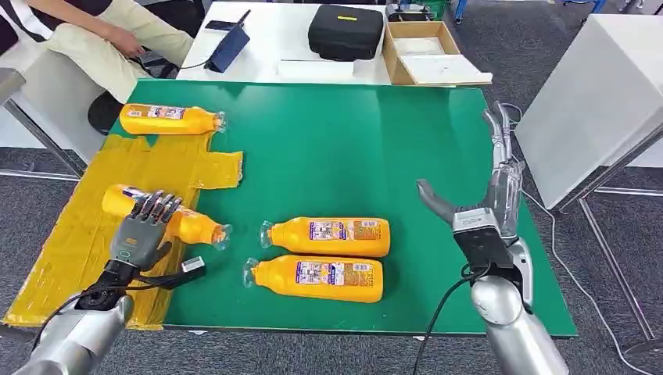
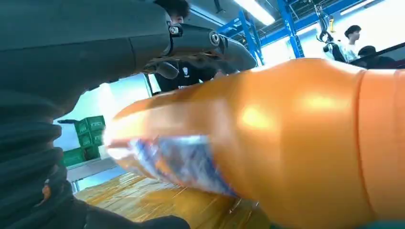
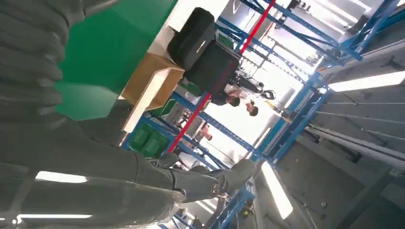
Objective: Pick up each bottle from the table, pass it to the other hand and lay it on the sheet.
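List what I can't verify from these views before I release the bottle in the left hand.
- Left hand covers the middle of the held bottle in the head view: whether it rests on the yellow sheet is unclear.
- Left wrist view: bottle label blurred.
- Right hand: its fingers point away, so their curl is hard to read.

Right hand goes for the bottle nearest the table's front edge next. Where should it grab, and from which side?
Grip that bottle around the labelled middle of its body, coming down from above with the right hand. It lies flat on its side, neck pointing toward the yellow sheet; the second bottle lies close behind, leaving little room for fingers there.
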`<state>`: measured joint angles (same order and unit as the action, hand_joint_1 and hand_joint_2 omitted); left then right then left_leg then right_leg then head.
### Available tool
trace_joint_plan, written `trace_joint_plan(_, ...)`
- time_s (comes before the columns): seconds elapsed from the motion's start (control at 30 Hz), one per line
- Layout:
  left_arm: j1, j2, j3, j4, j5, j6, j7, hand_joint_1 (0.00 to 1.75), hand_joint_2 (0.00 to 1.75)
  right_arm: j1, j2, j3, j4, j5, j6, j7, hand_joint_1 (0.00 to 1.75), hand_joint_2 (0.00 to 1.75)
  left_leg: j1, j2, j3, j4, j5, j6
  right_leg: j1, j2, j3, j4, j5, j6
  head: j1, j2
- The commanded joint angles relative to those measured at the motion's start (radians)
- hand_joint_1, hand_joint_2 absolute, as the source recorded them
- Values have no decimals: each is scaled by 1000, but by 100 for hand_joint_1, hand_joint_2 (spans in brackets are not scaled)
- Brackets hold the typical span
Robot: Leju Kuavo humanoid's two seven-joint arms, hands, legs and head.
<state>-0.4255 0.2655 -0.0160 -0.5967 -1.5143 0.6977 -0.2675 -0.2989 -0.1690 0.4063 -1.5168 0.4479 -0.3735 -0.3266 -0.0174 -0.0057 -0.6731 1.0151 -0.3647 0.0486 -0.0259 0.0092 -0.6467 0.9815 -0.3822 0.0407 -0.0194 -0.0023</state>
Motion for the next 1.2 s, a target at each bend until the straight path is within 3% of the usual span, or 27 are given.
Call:
trace_joint_plan(0.03, -55, -6, -49, 143, -2, 0, 26, 0, 175, -7, 4, 6, 59, -3, 12, 2, 0, 175, 1, -1, 7, -2, -2, -5, 2, -2, 8, -2, -2, -4, 0, 0)
trace_joint_plan(0.1, -110, -3, -53, 208, -4, -35, 16, 0, 175, -26, 5, 9, 53, 3, 3, -9, 0, 175, 1, 0, 3, -1, -1, -3, 1, -1, 3, -1, -1, -2, 0, 0)
trace_joint_plan(0.17, -176, 21, -85, 242, -36, -242, 73, 0, 175, -43, 17, 8, 71, 1, 10, 0, 0, 175, 2, -1, 7, -1, -2, -6, 2, -3, 7, -1, -2, -5, 0, 0)
trace_joint_plan(0.27, -236, 44, -98, 219, -45, -344, 83, 0, 175, -48, 39, 4, 95, 13, 11, 4, 0, 175, 4, -2, 1, 1, 1, -6, 2, -2, 2, 0, 0, -4, 0, 0)
trace_joint_plan(0.33, -260, 49, -96, 199, -40, -363, 83, 0, 175, -42, 47, 2, 95, 24, 9, 7, 0, 175, 3, -6, 3, 0, 2, -7, 2, -7, 4, 1, -1, -4, 0, 0)
trace_joint_plan(0.57, -298, 61, -118, 95, -41, -382, 91, 0, 175, -32, 67, -17, 82, 52, 16, 21, 0, 175, 10, -2, 3, -1, 3, -19, 6, -4, 1, -1, 4, -14, 0, 0)
trace_joint_plan(0.77, -310, 92, -147, -71, 6, -431, 91, 0, 175, -31, 82, -39, 88, 70, 34, 22, 0, 175, 12, -1, 4, 0, 4, -17, 7, -5, 2, 0, 5, -15, 0, 0)
trace_joint_plan(0.9, -313, 120, -156, -234, 47, -510, 87, 0, 175, -21, 87, -53, 83, 80, 42, 21, 0, 175, 12, -2, -4, 1, 6, -16, 8, -5, -5, 1, 6, -14, 0, 0)
trace_joint_plan(1.1, -316, 121, -154, -258, 70, -504, 74, 0, 175, -18, 86, -58, 84, 82, 44, 21, 0, 175, 10, -1, -3, -1, 5, -16, 7, -4, -5, 0, 6, -14, 0, 0)
trace_joint_plan(1.2, -295, 77, -113, -338, 208, -502, -6, 0, 175, -9, 74, -65, 72, 91, 48, 28, 0, 175, 11, -2, -2, 0, 4, -17, 8, -5, -3, 0, 5, -14, 0, 0)
